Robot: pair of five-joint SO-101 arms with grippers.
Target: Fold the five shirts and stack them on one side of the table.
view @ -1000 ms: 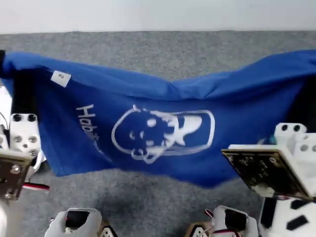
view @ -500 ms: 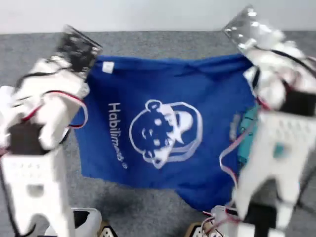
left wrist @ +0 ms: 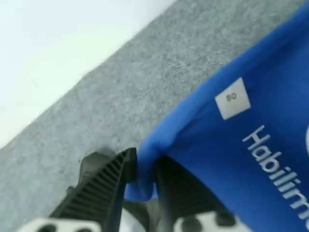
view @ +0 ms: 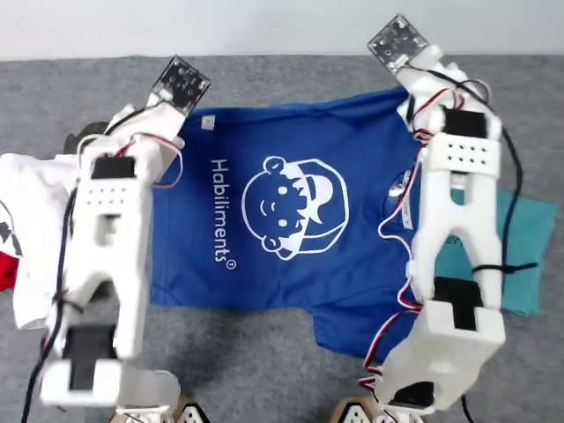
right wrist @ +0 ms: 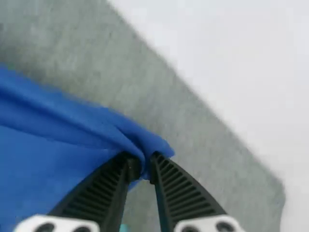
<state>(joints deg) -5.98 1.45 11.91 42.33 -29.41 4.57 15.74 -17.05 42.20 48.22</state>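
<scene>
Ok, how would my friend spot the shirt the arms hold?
On the grey table, look between the white arms. The blue shirt lies spread there, pinched by the left gripper and right gripper. Unlike the white shirt and teal shirt beside it, it shows a white cartoon face.

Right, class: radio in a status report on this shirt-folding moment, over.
Left gripper and right gripper: jaws shut on far corners of blue shirt. Shirt spread print-up on table, not yet folded. Teal shirt close on its right, white shirt on its left.
</scene>
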